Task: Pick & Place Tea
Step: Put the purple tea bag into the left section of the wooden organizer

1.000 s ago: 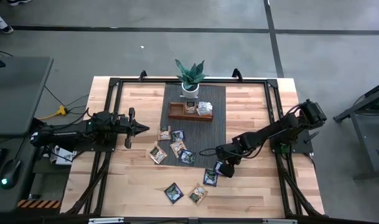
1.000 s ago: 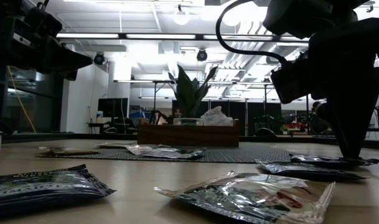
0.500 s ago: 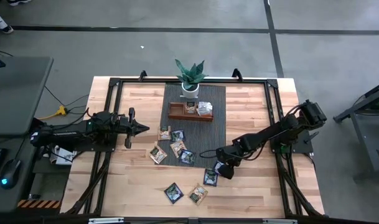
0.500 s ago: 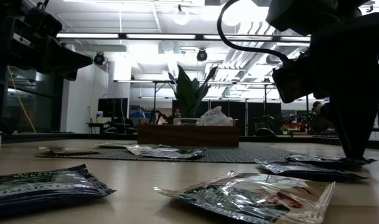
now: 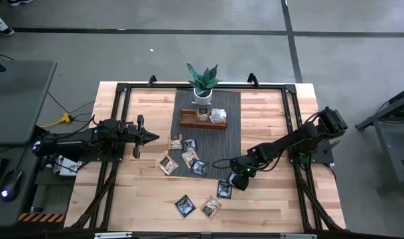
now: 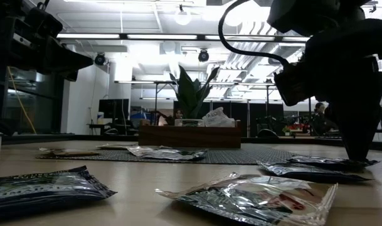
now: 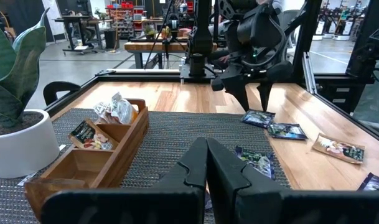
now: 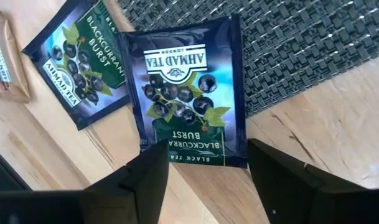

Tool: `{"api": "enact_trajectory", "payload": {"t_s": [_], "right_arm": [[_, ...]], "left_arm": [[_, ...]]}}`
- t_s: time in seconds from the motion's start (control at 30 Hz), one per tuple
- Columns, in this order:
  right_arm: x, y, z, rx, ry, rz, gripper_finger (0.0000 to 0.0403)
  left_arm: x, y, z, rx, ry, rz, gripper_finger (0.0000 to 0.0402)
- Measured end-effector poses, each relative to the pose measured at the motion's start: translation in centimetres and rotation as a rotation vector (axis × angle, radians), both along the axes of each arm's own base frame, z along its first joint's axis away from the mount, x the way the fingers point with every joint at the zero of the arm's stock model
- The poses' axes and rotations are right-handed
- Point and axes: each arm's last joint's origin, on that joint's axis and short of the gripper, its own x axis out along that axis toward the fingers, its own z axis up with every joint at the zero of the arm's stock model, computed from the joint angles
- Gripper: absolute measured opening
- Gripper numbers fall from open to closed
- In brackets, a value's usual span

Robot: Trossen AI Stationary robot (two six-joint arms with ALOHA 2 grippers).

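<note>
A dark blue blackcurrant tea sachet (image 8: 186, 93) lies flat, half on the woven mat's edge and half on the wood. My right gripper (image 8: 205, 171) points steeply down over its near end, open, one finger on either side. In the high view this gripper (image 5: 236, 179) partly hides that sachet. A second dark sachet (image 5: 225, 188) lies just beside it. Several more sachets (image 5: 188, 157) lie on the mat. My left gripper (image 5: 148, 137) waits level and shut at the table's left. My right gripper comes from above, slanting down, its fingers (image 8: 149, 177) standing either side of the sachet's near end (image 8: 195, 155). In the low view the fingertips (image 6: 357, 154) reach down to the sachet's level. I cannot tell whether they touch it.
The wooden tray (image 5: 203, 119) with a few sachets stands on the dark mat (image 5: 231, 143) at the back. A potted plant (image 5: 202, 81) is behind it. Two sachets (image 5: 184, 205) (image 5: 211, 207) lie on the wood near the front edge.
</note>
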Motion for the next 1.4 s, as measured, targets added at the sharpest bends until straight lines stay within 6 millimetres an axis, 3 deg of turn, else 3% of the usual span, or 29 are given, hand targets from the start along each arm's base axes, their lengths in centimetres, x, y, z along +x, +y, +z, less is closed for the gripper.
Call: {"api": "enact_trajectory", "payload": {"t_s": [1.0,1.4], "right_arm": [[-0.34,-0.27,-0.21,-0.031,0.045,-0.039,0.0079],[-0.36,-0.29,-0.26,-0.032,0.045,-0.029,0.0004]], "left_arm": [[0.00,0.00,0.00,0.000,0.000,0.000,0.0001],[0.00,0.00,-0.01,0.000,0.001,0.000,0.0001]]}}
